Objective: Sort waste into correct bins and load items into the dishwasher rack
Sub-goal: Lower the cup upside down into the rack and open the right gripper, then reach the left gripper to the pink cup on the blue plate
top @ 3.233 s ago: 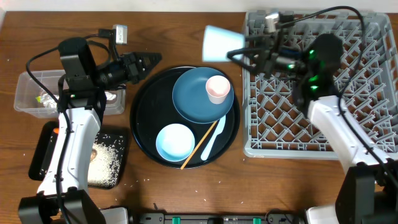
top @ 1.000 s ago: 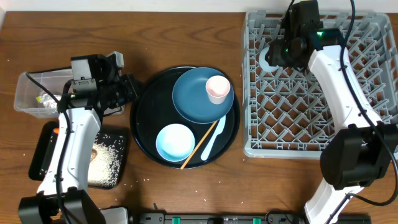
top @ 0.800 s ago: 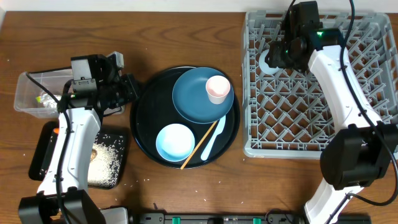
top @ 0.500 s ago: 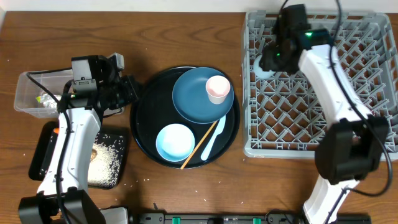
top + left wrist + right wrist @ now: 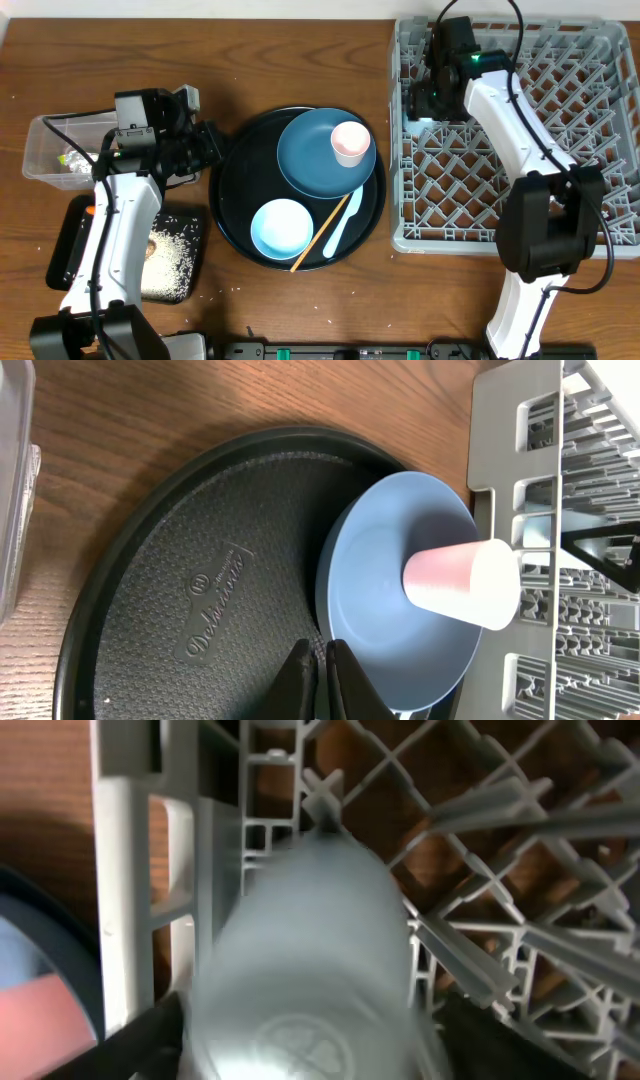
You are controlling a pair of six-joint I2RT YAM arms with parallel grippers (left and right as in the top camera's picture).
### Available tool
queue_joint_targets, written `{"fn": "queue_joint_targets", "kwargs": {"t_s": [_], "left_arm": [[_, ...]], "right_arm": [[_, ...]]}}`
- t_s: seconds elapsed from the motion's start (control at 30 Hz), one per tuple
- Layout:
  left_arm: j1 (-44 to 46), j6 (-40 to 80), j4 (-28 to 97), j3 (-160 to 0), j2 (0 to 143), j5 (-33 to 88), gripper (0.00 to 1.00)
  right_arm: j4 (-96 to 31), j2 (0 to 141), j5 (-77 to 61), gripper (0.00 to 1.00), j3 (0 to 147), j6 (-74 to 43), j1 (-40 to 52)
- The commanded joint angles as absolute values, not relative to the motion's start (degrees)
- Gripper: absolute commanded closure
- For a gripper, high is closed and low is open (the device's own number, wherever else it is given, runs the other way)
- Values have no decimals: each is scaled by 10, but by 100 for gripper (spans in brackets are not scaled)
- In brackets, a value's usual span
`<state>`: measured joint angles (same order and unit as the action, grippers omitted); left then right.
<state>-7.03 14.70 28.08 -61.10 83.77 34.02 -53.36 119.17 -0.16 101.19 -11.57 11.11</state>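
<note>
My right gripper [image 5: 422, 100] is opening to let go of the light-blue cup [image 5: 310, 950], which is upside down among the pegs at the far left of the grey dishwasher rack [image 5: 560, 150]. The right wrist view is blurred. My left gripper [image 5: 212, 143] is shut and empty, well above the left edge of the round black tray [image 5: 235, 190]. On that tray are the dark-blue plate [image 5: 315, 165] with the pink cup [image 5: 350, 140] on it, the light-blue bowl [image 5: 280, 228], the knife [image 5: 340, 225] and the chopstick [image 5: 318, 240].
A clear box [image 5: 45, 150] at the far left holds a wrapper [image 5: 72, 158]. Below it, the shallow black tray [image 5: 70, 240] holds rice [image 5: 170, 255] and an orange piece [image 5: 90, 210]. The left arm partly covers both.
My right gripper carried the light-blue cup from above the rack's left rim down into the rack's far-left part. My left gripper drew back slightly to the left and lowered.
</note>
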Motion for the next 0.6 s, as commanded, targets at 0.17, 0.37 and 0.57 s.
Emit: {"fn": "queue_joint_targets", "kwargs": {"t_s": [0.17,0.37,0.57], "left_arm": [[-68,135,276,-618,836,332,83],[-32,135,284,-649,825,331,83],[53,144,312,-683,822,243,83]], "right_arm": [[-573,1187,1,8,1064,-101,113],[-670,1187,-3,10,1174,-98,113],[-794,1187,-12,10,1298,-98,102]]}}
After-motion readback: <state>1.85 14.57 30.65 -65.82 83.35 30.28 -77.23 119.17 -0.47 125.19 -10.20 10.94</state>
